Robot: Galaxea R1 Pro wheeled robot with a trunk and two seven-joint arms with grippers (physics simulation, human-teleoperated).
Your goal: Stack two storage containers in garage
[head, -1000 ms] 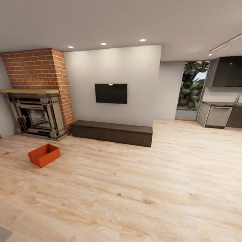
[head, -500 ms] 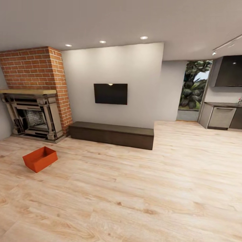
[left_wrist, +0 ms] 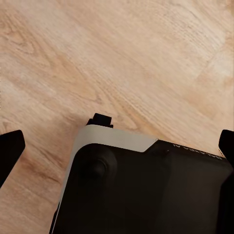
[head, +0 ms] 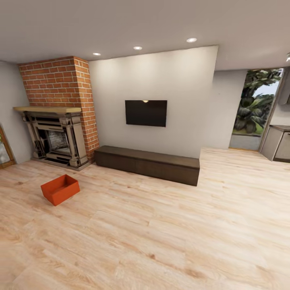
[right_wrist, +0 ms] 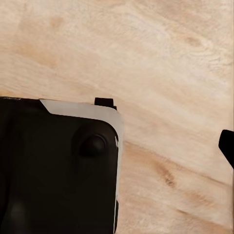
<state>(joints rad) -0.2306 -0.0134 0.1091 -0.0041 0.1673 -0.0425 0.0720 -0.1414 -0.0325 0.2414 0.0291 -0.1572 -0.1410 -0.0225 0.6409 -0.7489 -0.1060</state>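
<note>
I see living room: light wood-plank floor (head: pixel 161 241), red brick fireplace (head: pixel 60 117), long dark low cabinet (head: pixel 147 164) below black wall screen (head: pixel 146 113). One red-orange rectangular open-topped storage container (head: pixel 60 189) sits on planks near fireplace, well apart from me. I judge it light, stiff, thin-walled, smooth; grip over long rim wall. Second container not spotted. Left tool (left_wrist: pixel 117 146), right tool: fingertips at wrist frame edges, spread, gripping nothing, above dark robot base (left_wrist: pixel 146 190).

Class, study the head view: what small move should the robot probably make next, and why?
Probably turn the base left and roll toward the storage container. It sits on the wood-plank floor in front of the brick fireplace, at the picture's left and well out of reach.
</note>
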